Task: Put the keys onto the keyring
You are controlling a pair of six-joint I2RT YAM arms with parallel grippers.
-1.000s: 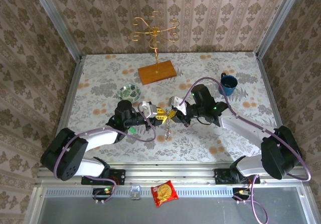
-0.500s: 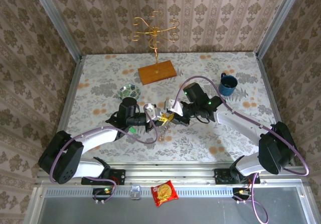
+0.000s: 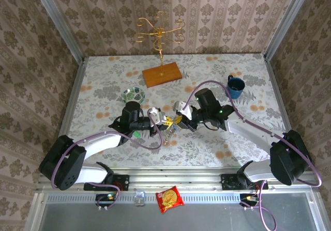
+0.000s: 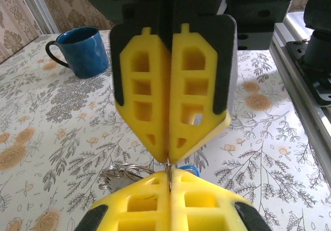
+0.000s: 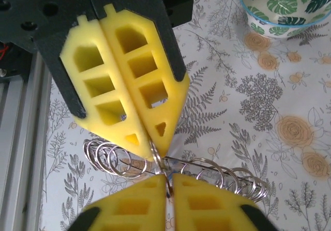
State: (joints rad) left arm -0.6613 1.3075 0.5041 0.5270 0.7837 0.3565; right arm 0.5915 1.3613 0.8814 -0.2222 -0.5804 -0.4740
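Observation:
My left gripper (image 3: pixel 165 120) and right gripper (image 3: pixel 179 118) meet tip to tip above the table's middle. Both are shut on the same thin silver ring of the keyring (image 5: pixel 161 163). In the right wrist view, my right gripper (image 5: pixel 168 183) pinches it from below and the left fingers (image 5: pixel 139 101) from above. Several more silver rings (image 5: pixel 111 156) hang along a wire on both sides. In the left wrist view, my left gripper (image 4: pixel 169 176) holds the ring's edge. The blue key head (image 4: pixel 190 168) peeks out just behind it. A small green spot (image 3: pixel 135 134) beside the left forearm may be the green key.
A green-white patterned bowl (image 3: pixel 133 94) sits behind the left arm. A blue mug (image 3: pixel 235 87) stands at the right. A wooden base with a gold stand (image 3: pixel 162 74) is at the back. A bunch of rings (image 3: pixel 168 135) dangles under the grippers.
The left gripper has closed on the ring. The right arm, stretched left and back half a second ago, has swung back to the right. The dangling bunch has shifted a little.

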